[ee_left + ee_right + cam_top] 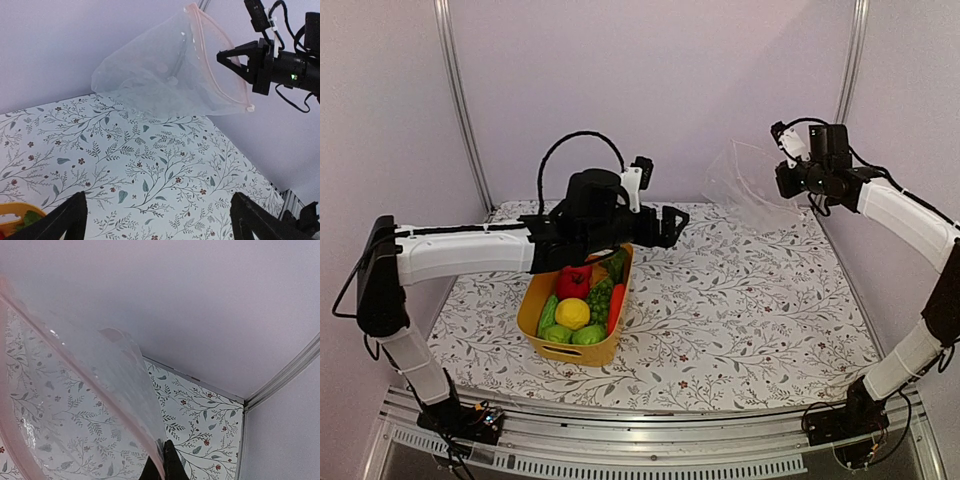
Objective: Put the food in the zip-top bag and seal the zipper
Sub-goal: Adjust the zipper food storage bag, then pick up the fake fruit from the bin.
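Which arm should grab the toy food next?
The left. The left claw is open and empty near the yellow basket of food; the right claw is shut on the bag, holding it up.

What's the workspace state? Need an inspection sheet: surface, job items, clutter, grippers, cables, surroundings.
Surface: floral-print table, no spills seen.
Job's things: food all in the yellow basket, near left; zip-top bag held up at far right, no food seen inside; zipper parted.
Clutter: nothing seen.
Grippers: left gripper open, empty, in the air just right of the basket; right gripper shut on the bag's mouth edge.
Cables: black cable loops over the left wrist; wires at the right wrist.
Surroundings: pale walls, metal posts.
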Controlling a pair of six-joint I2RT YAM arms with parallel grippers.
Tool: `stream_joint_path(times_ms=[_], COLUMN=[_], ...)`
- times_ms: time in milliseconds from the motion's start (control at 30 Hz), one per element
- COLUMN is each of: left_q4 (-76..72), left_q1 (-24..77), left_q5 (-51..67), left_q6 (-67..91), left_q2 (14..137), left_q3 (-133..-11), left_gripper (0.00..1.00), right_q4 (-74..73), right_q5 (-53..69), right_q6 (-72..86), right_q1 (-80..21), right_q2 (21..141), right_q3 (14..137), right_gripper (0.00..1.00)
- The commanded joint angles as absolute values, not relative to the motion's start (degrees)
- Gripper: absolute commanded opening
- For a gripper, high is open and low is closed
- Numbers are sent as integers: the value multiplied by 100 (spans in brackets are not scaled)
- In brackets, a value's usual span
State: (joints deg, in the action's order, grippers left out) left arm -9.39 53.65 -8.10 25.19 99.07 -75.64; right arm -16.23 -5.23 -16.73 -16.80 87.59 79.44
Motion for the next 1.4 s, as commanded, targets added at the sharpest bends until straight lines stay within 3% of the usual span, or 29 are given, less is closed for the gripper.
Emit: stream_joint_path(times_ms=[0,133,200,433,533,700,1233,1367], left_q4=[-35,1154,1870,1830,2312,2848,4591,4660], left_q1=[5456,5399,5252,4539,4542,4552,4633,4632], left_q5=[-1406,-3386,-3587,-2251,-2110,-1598,-1208,-1280], left_q6=[1565,1728,1559,1859,2010,2541,3141,3172], left_q2=[9443,9159,9100,8472,8448,8333,9475,9765], left_q3=[-7415,-7359,-7490,-6425,-6426,-6295,-6684,-6770], left_gripper=[100,100,100,100,84,76,75,82], right_q4=[-1652,-1678,-1661,-1483,-1314,-1316,-1466,-1497], right_q5=[-814,-981,-724,1059,1627,1515,1539,1590], right_q6=[-1825,-1975,-1975,-1775,-1768,-2114,-2346,-2343], right_q1=[-1294,-1174,-1175,-1192,-1294,-1625,-2116,-2118], right_q2=[8449,8141,7978,8117,8185,8321,8495,8473], right_q3=[8045,8031,7859,6967,6616,6414,6286,6289], right_gripper=[0,0,0,0,0,0,0,0])
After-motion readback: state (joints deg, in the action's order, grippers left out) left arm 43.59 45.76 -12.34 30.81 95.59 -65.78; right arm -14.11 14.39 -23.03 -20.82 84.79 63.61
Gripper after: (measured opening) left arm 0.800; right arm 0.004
